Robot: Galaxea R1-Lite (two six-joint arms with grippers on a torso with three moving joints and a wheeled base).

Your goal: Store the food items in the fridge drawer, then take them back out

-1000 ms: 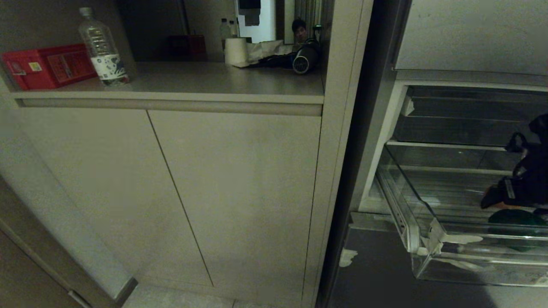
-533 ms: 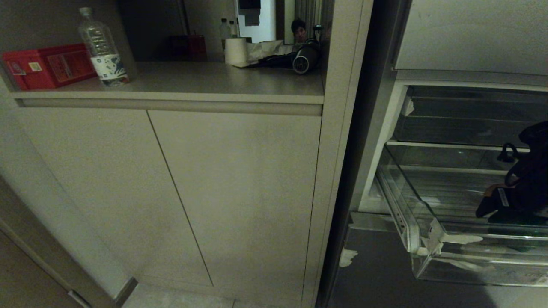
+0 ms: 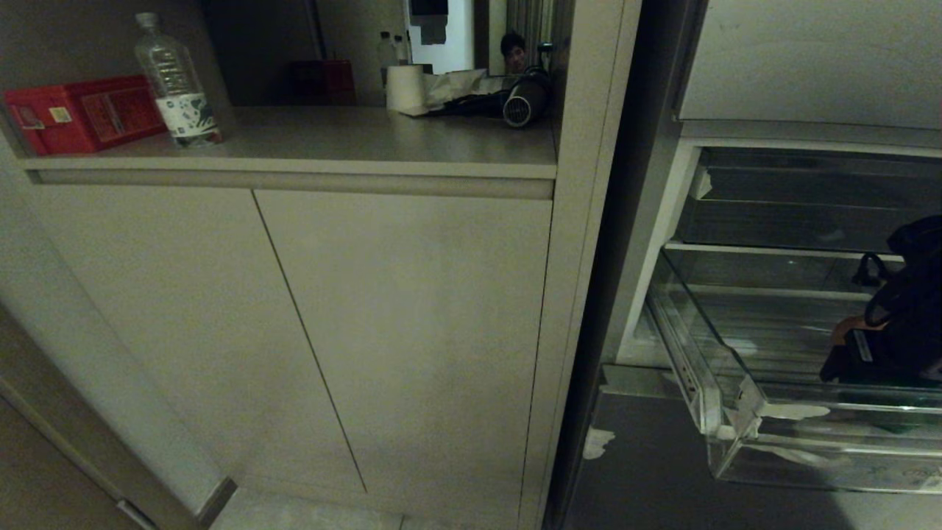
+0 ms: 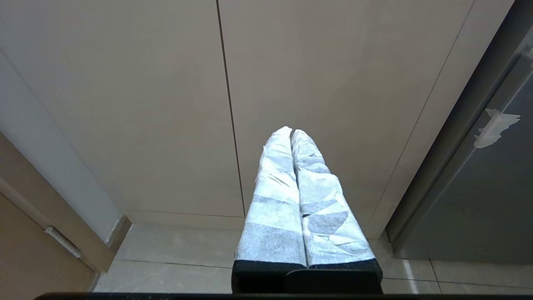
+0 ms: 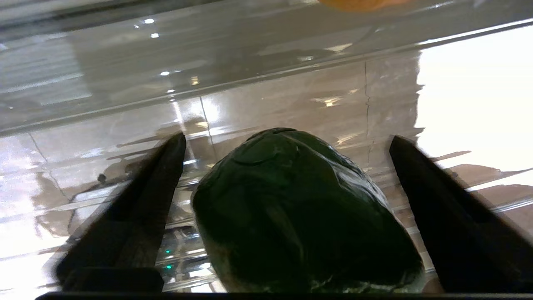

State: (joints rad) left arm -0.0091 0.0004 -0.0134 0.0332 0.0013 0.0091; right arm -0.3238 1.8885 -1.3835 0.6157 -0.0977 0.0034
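Fridge drawer (image 3: pixel 736 412) pulled out; right gripper (image 5: pixel 287 141) inside it, fingers spread either side of dark green food item (image 5: pixel 300 216), not touching. Left gripper (image 4: pixel 291 132) closed, empty.

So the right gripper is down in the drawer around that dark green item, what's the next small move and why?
Probably close the right gripper. Its fingers stand open on either side of the dark green food item with gaps showing on both sides, so nothing is gripped yet. The item lies on the floor of the clear fridge drawer. Lifting before closing would likely leave it behind.
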